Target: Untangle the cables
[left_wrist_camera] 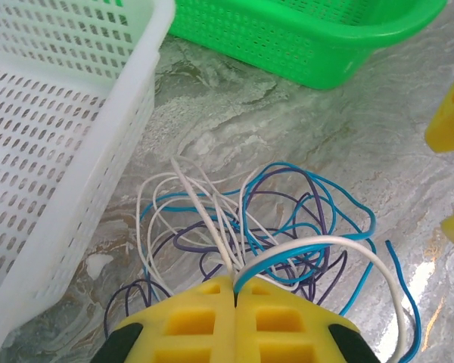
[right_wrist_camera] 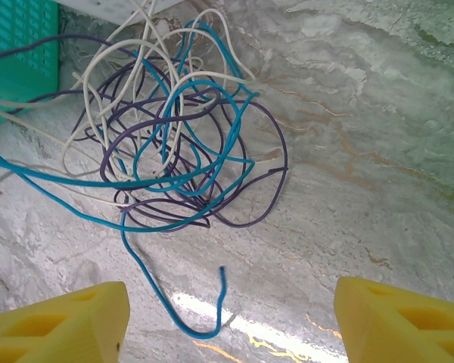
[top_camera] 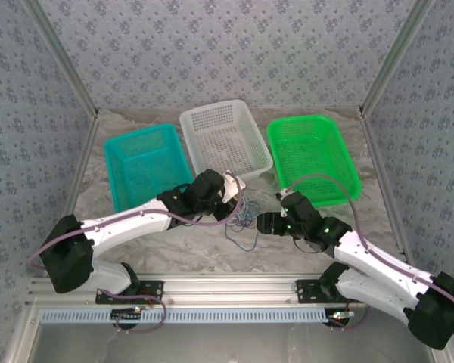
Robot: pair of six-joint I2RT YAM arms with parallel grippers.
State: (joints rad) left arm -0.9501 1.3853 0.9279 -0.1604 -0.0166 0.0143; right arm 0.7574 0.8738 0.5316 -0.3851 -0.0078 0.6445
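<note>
near edge to far wall. the two arms rose from their bases at the near edge of the marbled grey worktop (top_camera: 212, 253) and leaned inward toward its middle. the left gripper (top_camera: 238, 195) had its yellow fingers (left_wrist_camera: 189, 321) pressed flat together, with white and blue strands of the cables (left_wrist_camera: 272, 219) pinched between them and fanning out beyond the tips. the right gripper (top_camera: 262, 221) stood just right of the bundle, its jaws wide apart and nothing between them. in its wrist view the yellow fingertips (right_wrist_camera: 60, 325) flanked a bare patch of worktop crossed by one loose blue end. the cables (top_camera: 246, 210) lay between the two grippers as a knotted heap of white, blue and purple loops, resting on the worktop just in front of the white basket (top_camera: 185, 132). farther back, three baskets stood side by side: the teal basket (top_camera: 108, 162) at left, the white basket in the middle, and the green basket (top_camera: 306, 118) at right.
</note>
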